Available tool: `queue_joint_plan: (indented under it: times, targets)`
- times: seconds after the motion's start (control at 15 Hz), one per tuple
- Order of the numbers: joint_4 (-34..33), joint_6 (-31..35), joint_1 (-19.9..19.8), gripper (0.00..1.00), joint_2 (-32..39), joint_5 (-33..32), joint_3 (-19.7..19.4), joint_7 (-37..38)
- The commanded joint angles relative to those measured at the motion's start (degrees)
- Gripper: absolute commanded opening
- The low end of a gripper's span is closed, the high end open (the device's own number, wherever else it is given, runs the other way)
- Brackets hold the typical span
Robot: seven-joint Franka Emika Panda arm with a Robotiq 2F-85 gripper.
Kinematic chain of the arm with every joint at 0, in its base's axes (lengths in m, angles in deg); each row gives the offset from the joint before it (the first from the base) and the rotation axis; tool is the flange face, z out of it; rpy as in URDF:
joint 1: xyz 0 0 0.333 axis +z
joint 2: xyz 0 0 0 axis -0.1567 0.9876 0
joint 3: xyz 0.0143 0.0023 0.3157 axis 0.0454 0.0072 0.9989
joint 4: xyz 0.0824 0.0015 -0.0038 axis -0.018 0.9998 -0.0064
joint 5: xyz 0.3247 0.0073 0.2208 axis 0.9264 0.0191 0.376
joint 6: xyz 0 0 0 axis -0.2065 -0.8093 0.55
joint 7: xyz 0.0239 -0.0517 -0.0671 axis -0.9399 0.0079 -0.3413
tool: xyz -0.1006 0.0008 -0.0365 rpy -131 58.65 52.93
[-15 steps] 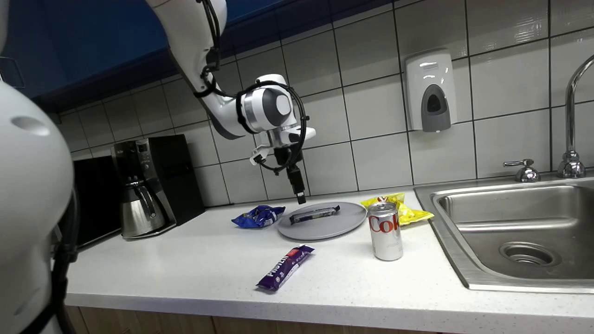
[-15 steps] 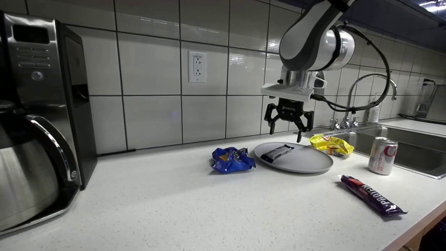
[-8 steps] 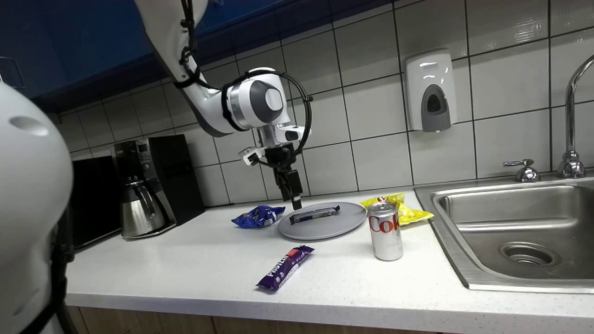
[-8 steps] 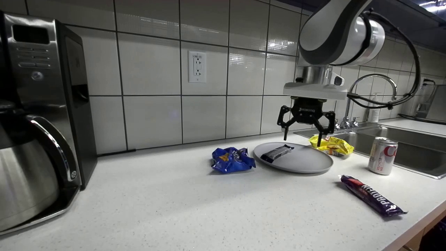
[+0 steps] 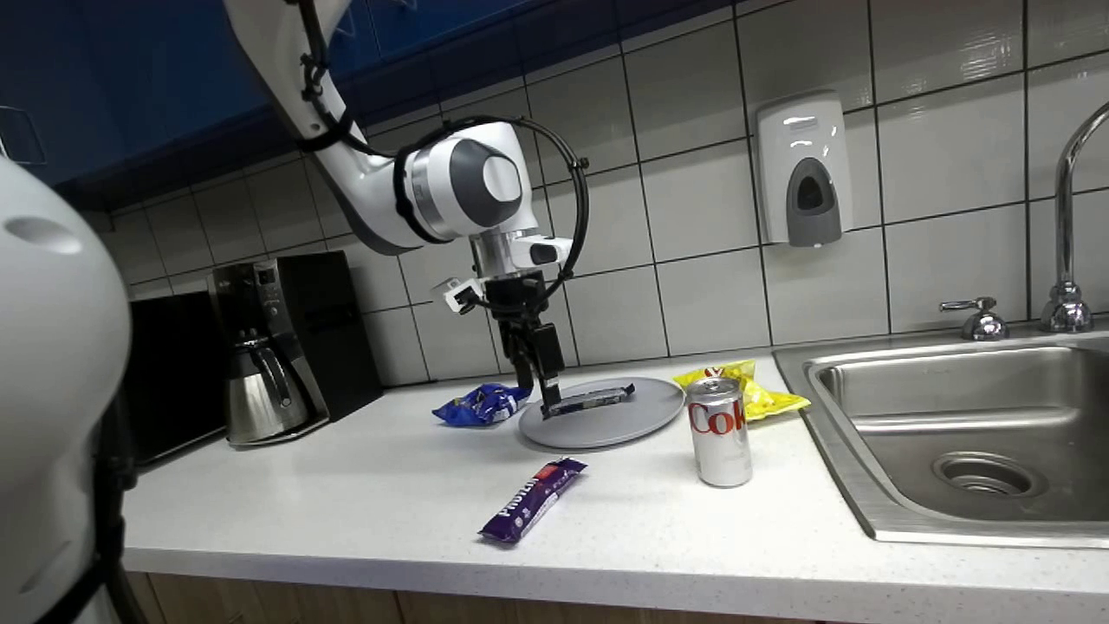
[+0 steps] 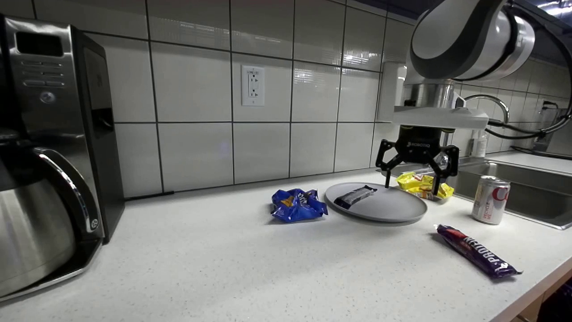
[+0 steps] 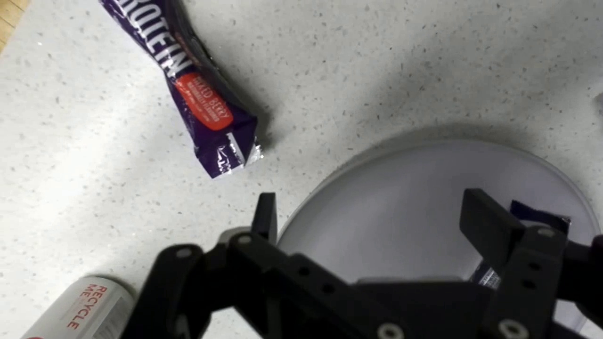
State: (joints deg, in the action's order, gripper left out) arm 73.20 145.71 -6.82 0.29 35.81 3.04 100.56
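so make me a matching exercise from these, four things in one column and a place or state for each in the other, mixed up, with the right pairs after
Things:
1) gripper
2) silver can
3) gray plate
4) blue packet

Places or states:
A) standing upright on the counter
B) crumpled, lying on the counter
C) open, holding nothing
D) bearing a dark bar

Right pairs: 1-C, 2-A, 3-D, 4-B
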Motion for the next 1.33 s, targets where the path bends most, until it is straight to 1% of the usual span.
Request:
queue_joint_plan:
  times: [0.0, 0.87, 1.07, 1.27]
  targets:
    - [0.0, -0.1, -1.0, 1.0, -0.1, -0.1, 1.0, 0.0]
    - [0.1, -0.1, -1.0, 1.0, -0.1, -0.1, 1.0, -0.1]
    - [1.8, 0.6, -1.1, 1.0, -1.8, 2.5, 1.4, -3.4]
    - [3.3, 1.2, -1.5, 1.0, -2.9, 5.1, 1.5, -9.4]
